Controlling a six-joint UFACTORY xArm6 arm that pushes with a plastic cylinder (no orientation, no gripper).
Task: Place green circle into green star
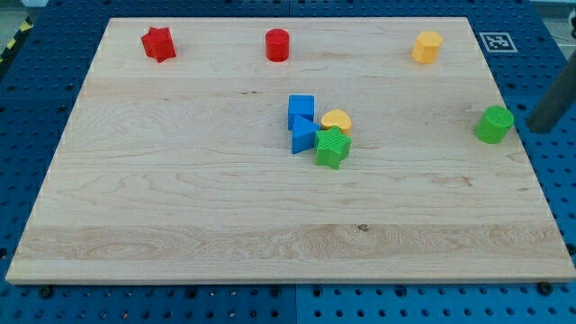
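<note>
Since the rod ends in a bare tip with nothing to open or close, all it can do is push.

Tip: my tip [537, 127] sits just to the view's right of the green circle [494, 124], a narrow gap between them, not touching as far as I can tell.

Green circle: near the board's right edge, well apart from the green star [331, 148], on the star's right and slightly toward the view's top.

Green star: mid-board, touching the blue triangle [303, 137] on its left, with the yellow heart [337, 121] just above it; a blue cube [301, 108] sits above the triangle.

Handling: the circle looks like a small, stiff, light plastic piece that should slide easily. Being round, it will likely roll off a push that is off-centre, so I would meet its right side square on, in line with the star.

Risk: a hard arrival could scatter the star's cluster.

Others: red star [157, 42], red circle [277, 45] and yellow hexagon [427, 47] lie far above the star, along the top edge, out of the way.

Surface: the board [180, 198] is smooth pale wood, flat, with bare grain between circle and star.

Room: the board rests on a blue perforated table [558, 225]; a marker tag [496, 41] lies at the board's top right corner.
</note>
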